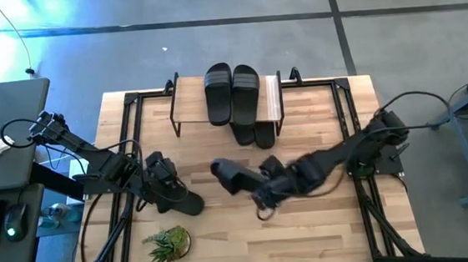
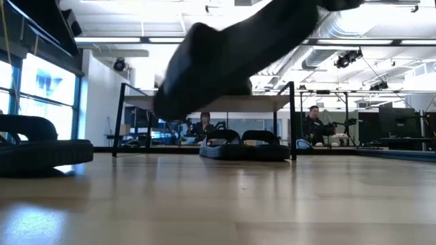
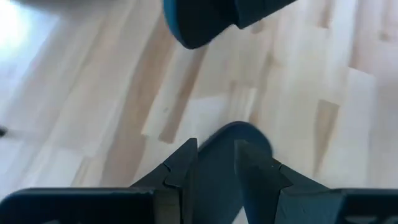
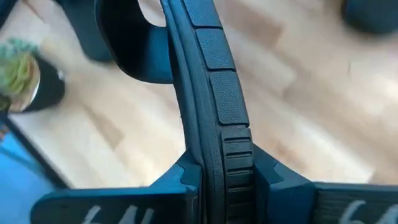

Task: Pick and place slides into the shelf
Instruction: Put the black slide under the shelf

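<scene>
Holding one slide (image 1: 231,175) by its sole edge, right gripper (image 4: 221,177) clamped — lifted off the table (image 1: 325,224), presumably for carrying to the shelf (image 1: 186,101), where two slides (image 1: 232,93) sit on top and two below. Left gripper (image 3: 215,163) at another slide (image 1: 183,200) lying near the plant (image 1: 167,243) — grip uncertain

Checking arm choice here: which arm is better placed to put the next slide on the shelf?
Right. The right gripper is clamped on a slide, lifted off the table, near the shelf. The left gripper is at a slide lying flat, grip uncertain.
</scene>
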Robot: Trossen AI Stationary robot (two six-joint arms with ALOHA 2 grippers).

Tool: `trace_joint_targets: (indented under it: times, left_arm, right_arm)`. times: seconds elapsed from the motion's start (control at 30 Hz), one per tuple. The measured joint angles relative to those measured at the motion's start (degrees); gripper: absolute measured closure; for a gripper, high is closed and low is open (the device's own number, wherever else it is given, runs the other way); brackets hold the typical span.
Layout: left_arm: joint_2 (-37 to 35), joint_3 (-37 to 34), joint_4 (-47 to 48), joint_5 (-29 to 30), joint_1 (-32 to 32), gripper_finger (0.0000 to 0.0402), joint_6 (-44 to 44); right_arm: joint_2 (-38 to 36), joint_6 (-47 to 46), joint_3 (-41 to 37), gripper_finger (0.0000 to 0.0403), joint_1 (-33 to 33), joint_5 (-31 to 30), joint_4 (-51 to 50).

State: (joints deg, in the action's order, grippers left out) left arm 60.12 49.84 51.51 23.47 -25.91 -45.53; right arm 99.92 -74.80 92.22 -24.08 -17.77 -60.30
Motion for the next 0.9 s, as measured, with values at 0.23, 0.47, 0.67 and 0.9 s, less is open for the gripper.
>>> trace_joint_targets:
  times: [0.23, 0.47, 0.67, 0.9]
  left_arm:
    - [0.0, 0.0, -3.85, -5.26, 0.0, 0.0309, 7.94]
    - [0.02, 0.0, -6.19, -11.07, 0.0, 0.0309, 16.94]
    - [0.02, 0.0, -9.47, -12.3, 0.0, 0.0309, 18.14]
    - [3.11, -2.74, -13.71, -7.83, 0.02, 0.0309, 20.87]
  right_arm:
    - [-2.24, -15.41, -6.2, 0.0361, -5.55, 6.16, 4.99]
    - [-8.4, -23.46, -22.63, 0.0361, -6.79, 1.64, 30.04]
    - [-12.18, -32.18, -38.28, 0.0361, -6.82, -8.4, 48.03]
    - [-9.07, -36.29, -50.45, 0.0361, -5.93, -15.51, 72.12]
